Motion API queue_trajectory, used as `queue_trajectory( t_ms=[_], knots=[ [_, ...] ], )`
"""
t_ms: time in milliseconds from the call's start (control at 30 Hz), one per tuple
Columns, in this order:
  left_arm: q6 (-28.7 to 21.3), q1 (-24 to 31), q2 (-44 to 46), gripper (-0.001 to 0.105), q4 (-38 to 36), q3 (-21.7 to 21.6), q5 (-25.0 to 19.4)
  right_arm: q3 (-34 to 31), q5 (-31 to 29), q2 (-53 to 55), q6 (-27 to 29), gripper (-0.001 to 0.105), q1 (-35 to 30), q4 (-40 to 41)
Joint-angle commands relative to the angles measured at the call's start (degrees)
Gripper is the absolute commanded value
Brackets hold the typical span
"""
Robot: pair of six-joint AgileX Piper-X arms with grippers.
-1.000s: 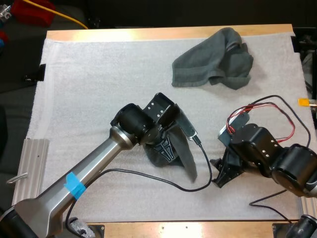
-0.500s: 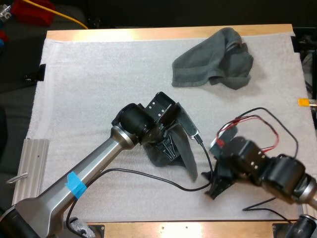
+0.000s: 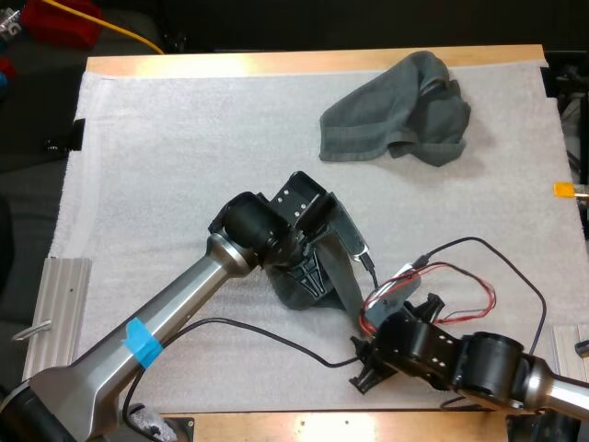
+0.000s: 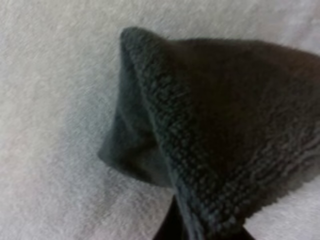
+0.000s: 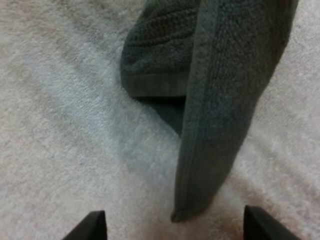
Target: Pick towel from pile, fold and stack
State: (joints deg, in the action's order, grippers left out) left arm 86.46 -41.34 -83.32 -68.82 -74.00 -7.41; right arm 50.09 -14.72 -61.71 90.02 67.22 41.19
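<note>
Gripping a dark grey-green terry towel, the left gripper sits near the centre of the white terry mat. In the left wrist view the cloth drapes over the fingers, so the pinch is mostly hidden; they appear clamped on a bunched fold. The towel hangs as a narrow strip, its lower part clear of the mat.

The right gripper is low by the mat's near edge, close to the strip's tip. In the right wrist view its fingers stand apart, clear of the cloth, with the hemmed tip just ahead between them.

A crumpled dark grey-green towel lies at the mat's far right, well apart.
</note>
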Motion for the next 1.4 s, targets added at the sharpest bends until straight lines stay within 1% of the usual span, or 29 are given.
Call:
queue_trajectory(
  t_ms=[0,33,100,133,200,300,433,533,600,667,767,800,900,1033,1200,1367],
  knots=[
    [0.6,0.0,0.3,0.0,0.9,-0.3,0.7,-0.5,0.4,-2.0,-0.4,0.055,0.1,0.0],
    [0.6,0.0,0.3,0.0,0.9,-0.3,0.7,-0.5,0.6,-2.6,-0.4,0.055,0.1,-0.5],
    [0.6,0.0,0.3,0.0,0.9,-0.3,0.7,-0.5,3.3,-4.8,-0.7,0.055,0.1,-2.0],
    [0.6,0.0,0.3,0.0,0.9,-0.3,0.7,-0.5,3.5,-5.3,-1.2,0.055,0.1,-2.0],
    [0.6,0.0,0.3,0.0,0.7,-0.3,0.7,-0.5,3.6,-7.1,-4.2,0.055,0.5,-1.5],
    [0.6,0.0,0.3,0.0,0.5,-0.3,0.7,-0.6,5.1,-7.6,-5.2,0.055,1.8,-1.0],
    [0.6,0.0,0.3,0.0,0.5,-0.3,0.7,-0.6,2.5,-6.7,-5.2,0.055,5.0,-1.0],
    [0.6,0.0,0.3,0.0,0.5,-0.3,0.7,-0.6,-0.4,-5.8,-5.5,0.055,8.4,1.3],
    [0.6,0.0,0.3,0.0,0.5,-0.3,0.7,-0.6,-4.2,-5.4,-6.1,0.055,10.4,1.7],
    [0.6,0.0,0.3,0.0,0.5,-0.3,0.7,-0.6,-6.1,-5.1,-6.4,0.055,11.2,1.6],
    [0.5,0.0,0.3,0.0,0.3,-0.3,0.7,-0.6,-6.7,-3.9,-8.1,0.055,11.6,3.5],
    [0.5,0.0,0.3,0.0,0.1,-0.3,0.7,-0.6,-8.7,-3.2,-9.2,0.055,11.6,4.6],
    [0.5,0.0,0.3,0.0,0.0,-0.3,0.7,-0.7,-12.1,-1.3,-10.6,0.055,11.6,4.8],
    [0.5,0.0,0.3,0.0,-0.5,-0.3,0.7,-1.6,-12.5,0.0,-11.5,0.055,11.6,3.5],
    [0.5,0.2,0.3,0.0,-1.7,-0.3,0.7,-5.6,-13.0,1.9,-16.1,0.055,11.6,2.8],
    [0.5,0.7,0.3,0.0,-2.1,-0.3,0.7,-7.7,-15.5,6.6,-16.6,0.055,11.6,1.2]
  ],
)
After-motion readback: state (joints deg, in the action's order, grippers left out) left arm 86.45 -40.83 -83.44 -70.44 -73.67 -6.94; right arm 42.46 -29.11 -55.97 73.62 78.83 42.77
